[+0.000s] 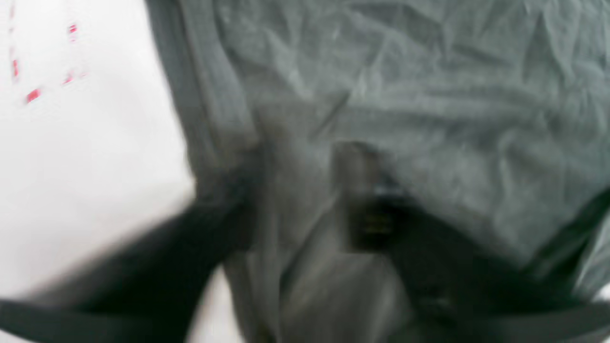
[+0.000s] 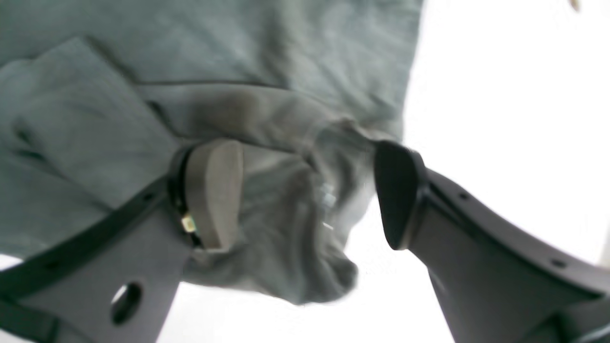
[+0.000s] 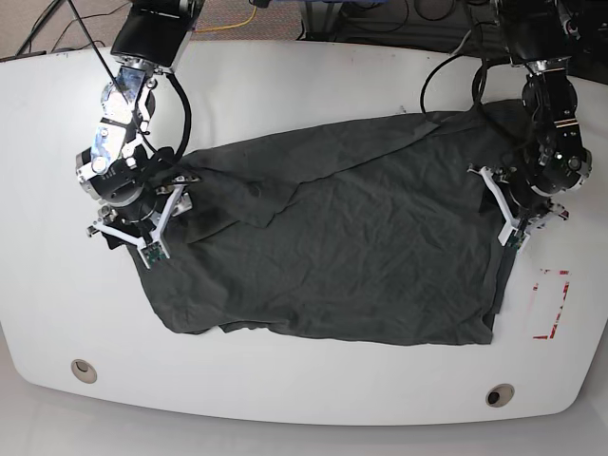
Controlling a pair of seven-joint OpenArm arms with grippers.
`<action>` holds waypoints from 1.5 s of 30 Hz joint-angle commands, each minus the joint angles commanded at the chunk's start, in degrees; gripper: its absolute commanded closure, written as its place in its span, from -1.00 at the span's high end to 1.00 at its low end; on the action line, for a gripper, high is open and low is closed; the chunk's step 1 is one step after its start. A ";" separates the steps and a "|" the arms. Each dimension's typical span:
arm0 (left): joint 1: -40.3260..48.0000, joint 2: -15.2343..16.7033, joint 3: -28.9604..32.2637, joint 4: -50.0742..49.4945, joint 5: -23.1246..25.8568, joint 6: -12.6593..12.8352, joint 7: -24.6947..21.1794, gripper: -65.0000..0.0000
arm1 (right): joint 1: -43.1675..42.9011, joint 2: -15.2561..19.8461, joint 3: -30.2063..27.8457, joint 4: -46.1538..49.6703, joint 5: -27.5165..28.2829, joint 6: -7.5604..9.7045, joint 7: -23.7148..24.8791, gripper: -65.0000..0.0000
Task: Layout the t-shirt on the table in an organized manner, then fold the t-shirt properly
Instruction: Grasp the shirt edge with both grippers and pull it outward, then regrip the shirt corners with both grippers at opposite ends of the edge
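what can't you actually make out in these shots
- Left gripper: left wrist view is motion-blurred, so open or shut on the t-shirt is unclear.
- Sleeve near the right gripper: base view, hidden under the arm.
- Red tape mark: left wrist view, blurred.

The shirt (image 3: 332, 252) lies spread over the middle of the table (image 3: 285, 85) in the base view, reaching from centre-left to centre-right of the frame. The right gripper (image 3: 133, 223) sits at the shirt's left edge, the left gripper (image 3: 518, 204) at its right edge, well apart. A tape mark (image 3: 551, 304) lies on the table just right of the shirt's lower right corner. Two grommet holes sit along the table's bottom edge, one (image 3: 84, 370) at lower left, one (image 3: 500, 393) at lower right, both below the shirt.
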 joint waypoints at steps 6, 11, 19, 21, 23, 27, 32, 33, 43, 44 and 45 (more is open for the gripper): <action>2.81 0.00 -5.19 4.13 -0.09 0.00 0.00 0.53 | -0.44 0.00 8.26 -1.49 0.09 0.00 -0.18 0.30; 3.52 0.00 -7.12 4.57 -0.18 -0.09 0.00 0.53 | -1.14 1.05 11.08 -3.43 0.70 0.00 -0.44 0.30; 4.57 -0.26 -7.21 4.40 -0.09 -0.09 -0.09 0.53 | -4.22 1.14 10.99 -3.34 3.87 0.00 -1.23 0.30; 4.57 -0.26 -7.21 4.31 -0.09 -0.09 -0.09 0.53 | -5.27 1.23 10.99 -3.34 6.24 0.00 -2.37 0.30; 4.57 -0.18 -7.21 4.22 -0.09 -0.09 -0.09 0.53 | -5.71 1.49 10.99 -3.34 8.44 0.00 -3.87 0.30; 4.57 0.00 -7.21 4.22 -0.09 -0.09 -0.09 0.53 | -7.03 1.58 10.90 -3.34 11.34 0.00 -5.01 0.30; 4.57 0.00 -7.21 4.22 -0.09 -0.09 -0.09 0.53 | -8.09 1.58 9.14 -3.34 13.19 0.00 -5.10 0.30; 4.57 0.00 -7.21 4.13 -0.09 -0.09 -0.09 0.53 | -8.62 1.67 8.00 -3.34 13.45 0.00 -5.10 0.30; 4.66 0.00 -7.21 4.13 -0.09 -0.09 -0.09 0.53 | -9.49 1.67 3.34 -3.25 13.36 0.00 -4.04 0.29; 5.01 0.00 -7.21 4.13 -0.09 -0.09 -0.09 0.53 | -9.49 1.67 3.34 -3.25 13.27 0.00 -3.34 0.29; 5.27 0.00 -7.21 4.13 -0.09 -0.09 -0.18 0.53 | -9.41 1.67 3.34 -3.25 13.19 0.00 -2.55 0.30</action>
